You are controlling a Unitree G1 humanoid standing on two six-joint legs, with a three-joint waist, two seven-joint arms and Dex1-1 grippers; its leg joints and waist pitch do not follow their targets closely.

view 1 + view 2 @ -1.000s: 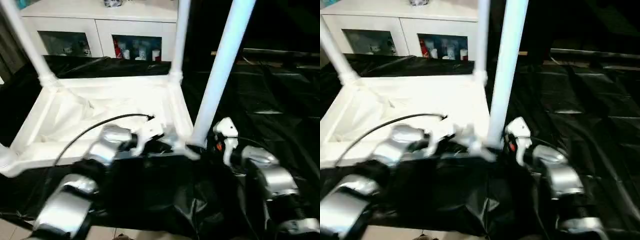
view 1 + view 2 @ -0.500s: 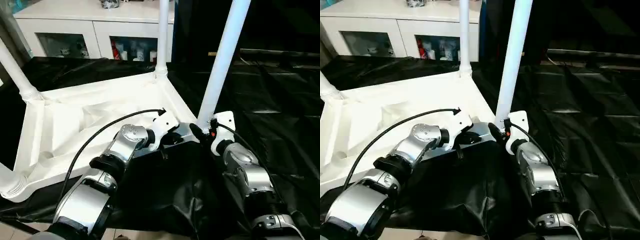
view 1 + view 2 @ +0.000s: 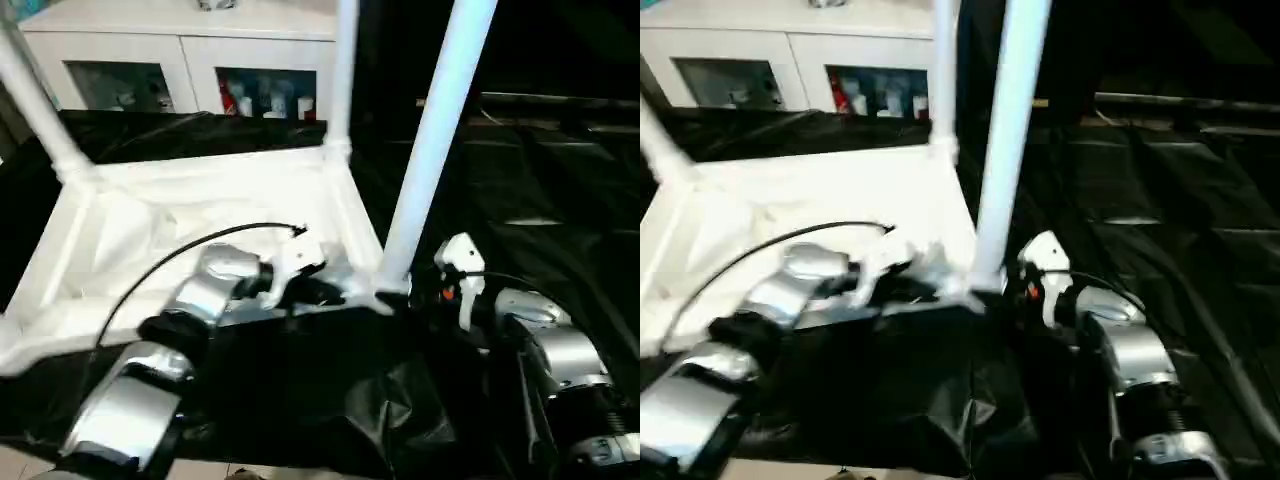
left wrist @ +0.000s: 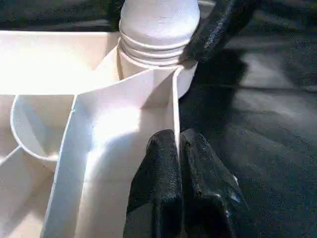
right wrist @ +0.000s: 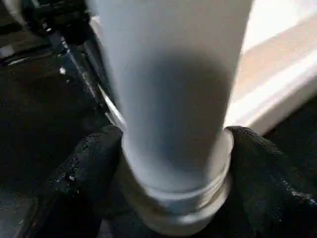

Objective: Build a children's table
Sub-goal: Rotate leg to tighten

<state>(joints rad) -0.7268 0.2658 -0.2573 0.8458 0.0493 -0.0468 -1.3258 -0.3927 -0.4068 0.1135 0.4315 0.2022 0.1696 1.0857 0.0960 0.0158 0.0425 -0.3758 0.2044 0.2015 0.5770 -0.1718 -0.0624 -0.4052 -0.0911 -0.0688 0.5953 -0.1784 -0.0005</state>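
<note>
Leg (image 3: 430,150) top cut off, grippers blurred

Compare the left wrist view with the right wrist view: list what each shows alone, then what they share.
Left wrist view alone: the left gripper shut on the tabletop's thin side wall, and the ribbed underside with a round socket.

Right wrist view alone: the right gripper with a black finger on either side of the leg's base.

Shared: the near corner leg standing in its corner socket, the white tabletop, and the black sheet beneath.
</note>
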